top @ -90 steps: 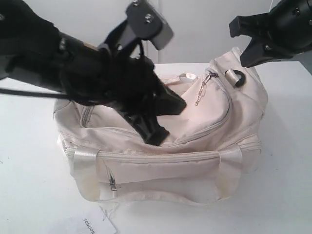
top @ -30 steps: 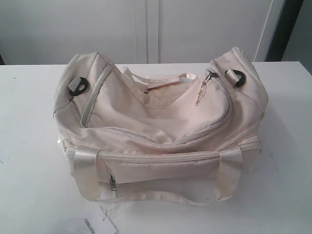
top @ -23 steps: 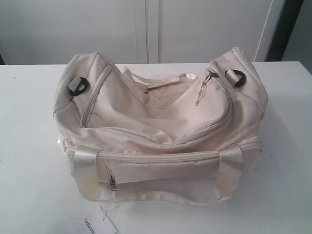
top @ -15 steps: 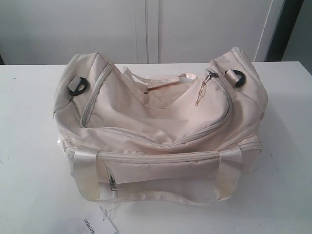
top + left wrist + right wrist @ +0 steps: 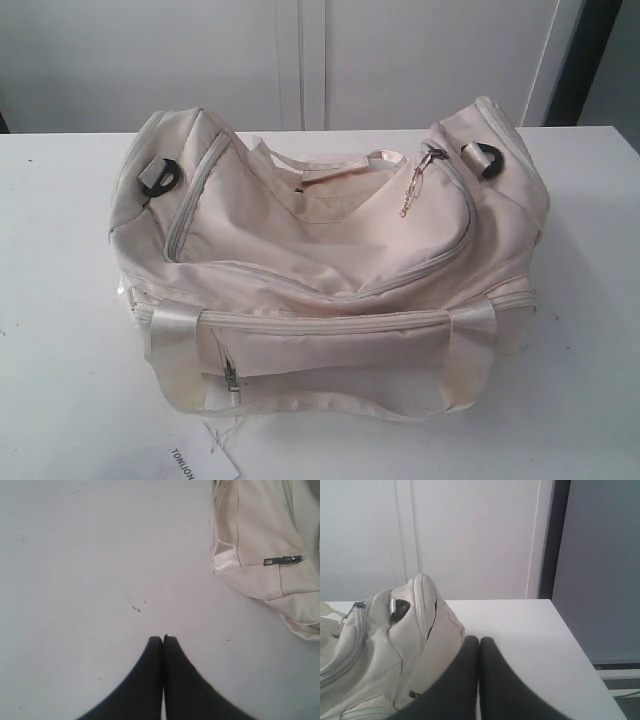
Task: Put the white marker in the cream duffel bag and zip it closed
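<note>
Both arms have withdrawn from the cream duffel bag (image 5: 330,280) on the counter (image 5: 60,300). My left fingers (image 5: 159,645) and right fingers (image 5: 475,645) are pressed together, empty, with the bag near each. Its zipper (image 5: 400,272) looks closed. The white marker is unseen, presumably inside.

The large soft cream fabric duffel bag (image 5: 330,270) fills the middle of the white tabletop (image 5: 60,330), so your free room is the bare surface off its left and right ends, plus a narrower strip behind it before the white panelled wall (image 5: 400,60). At the front edge, a flat white paper tag with black letters (image 5: 203,462) lies just beside the bag's base. Across the bag's top, a thin cream strap (image 5: 335,162) and a dangling gold chain pull (image 5: 412,192) stand in your way.
</note>
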